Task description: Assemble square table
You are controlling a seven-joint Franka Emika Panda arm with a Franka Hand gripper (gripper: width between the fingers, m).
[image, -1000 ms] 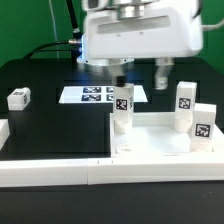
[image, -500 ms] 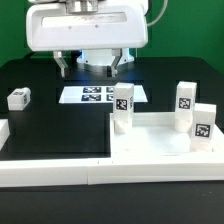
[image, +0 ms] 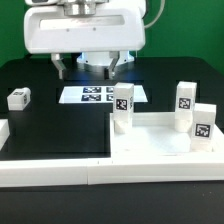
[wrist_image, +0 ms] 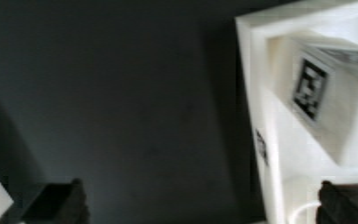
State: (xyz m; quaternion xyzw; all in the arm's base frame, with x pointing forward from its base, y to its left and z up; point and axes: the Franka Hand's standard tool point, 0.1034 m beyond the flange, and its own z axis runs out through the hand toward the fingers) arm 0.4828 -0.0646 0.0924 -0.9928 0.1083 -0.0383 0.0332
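Exterior view: the black counter [image: 60, 125] carries every part. The largest item, the white tabletop [image: 160, 150], lies socket side up at the near side toward the exterior view's right, presumably so that legs can be driven down into its corner sockets. Three legs [image: 122, 108] stand upright on it: one at its far corner nearer the middle of the scene, and two [image: 186, 105] [image: 203, 124] at the edge toward the exterior view's right; how firmly they are seated cannot be judged. A fourth leg [image: 18, 98] lies loose on the counter, well apart, at the exterior view's left, apparently the remaining part to fetch. The marker board [image: 100, 95] lies flat behind the tabletop.

Arm pose: the wrist is raised above the counter, pointing straight down, with the gripper [image: 88, 65] hanging over the area in front of the marker board. Its jaws stand fully apart and hold nothing. Wrist view confirms the fingertips [wrist_image: 55, 200] spread, the left one over bare counter, the right one over the tabletop.
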